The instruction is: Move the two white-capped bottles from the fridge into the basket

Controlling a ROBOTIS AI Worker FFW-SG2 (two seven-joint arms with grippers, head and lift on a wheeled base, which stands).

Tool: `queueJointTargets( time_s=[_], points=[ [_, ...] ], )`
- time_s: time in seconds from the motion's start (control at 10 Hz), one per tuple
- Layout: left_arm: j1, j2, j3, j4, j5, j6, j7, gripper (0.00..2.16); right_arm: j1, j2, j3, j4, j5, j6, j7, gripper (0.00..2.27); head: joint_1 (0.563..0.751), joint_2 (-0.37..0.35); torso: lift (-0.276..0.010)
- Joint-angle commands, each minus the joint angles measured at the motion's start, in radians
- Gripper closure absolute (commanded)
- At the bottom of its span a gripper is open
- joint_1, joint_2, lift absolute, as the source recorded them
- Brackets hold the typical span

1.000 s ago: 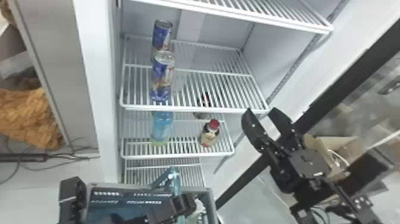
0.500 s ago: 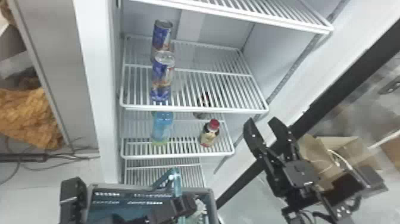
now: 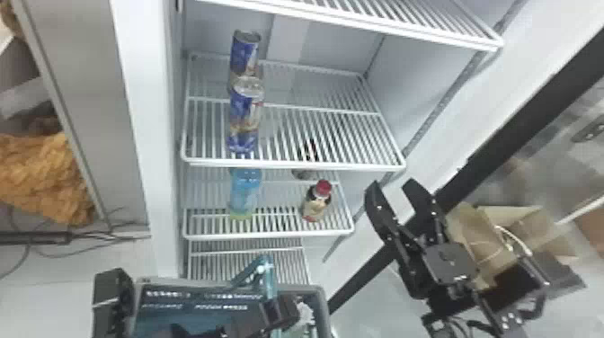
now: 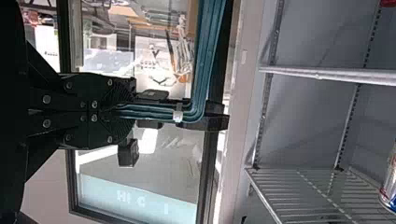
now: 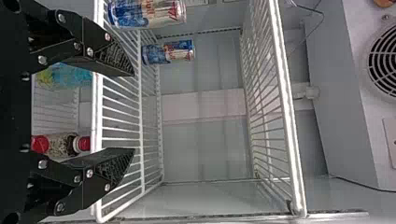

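The right end effector (image 3: 392,183), open wide and empty, was above and right of the grey-rimmed blue plastic basket (image 3: 324,299), whose teal handle (image 4: 209,56) was beside the closed left end effector (image 3: 278,311). The right had dropped slightly within the last second. A pale object (image 3: 305,315) in the basket was partly hidden; whether it was a white-capped bottle was unclear.

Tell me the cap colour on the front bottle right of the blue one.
The cap is red; the head view shows it best.

Pale floor (image 3: 76,305), dark cables (image 3: 105,237), grey panel (image 3: 85,90), shaggy orange-brown material (image 3: 45,180), brown cardboard (image 3: 478,236)
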Motion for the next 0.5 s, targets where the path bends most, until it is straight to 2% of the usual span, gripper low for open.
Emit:
queueJointTargets(
  time_s=[0.0, 0.4],
  points=[
    [-0.002, 0.000, -0.003, 0.000, 0.001, 0.001, 0.000, 1.19, 0.000, 0.000, 0.001, 0.000, 0.003, 0.000, -0.001, 0.53, 0.695, -0.350, 0.000],
    [0.000, 0.000, -0.003, 0.000, 0.001, 0.001, 0.000, 1.19, 0.000, -0.002, 0.001, -0.002, 0.007, 0.012, -0.004, 0.53, 0.695, -0.350, 0.000]
  ],
)
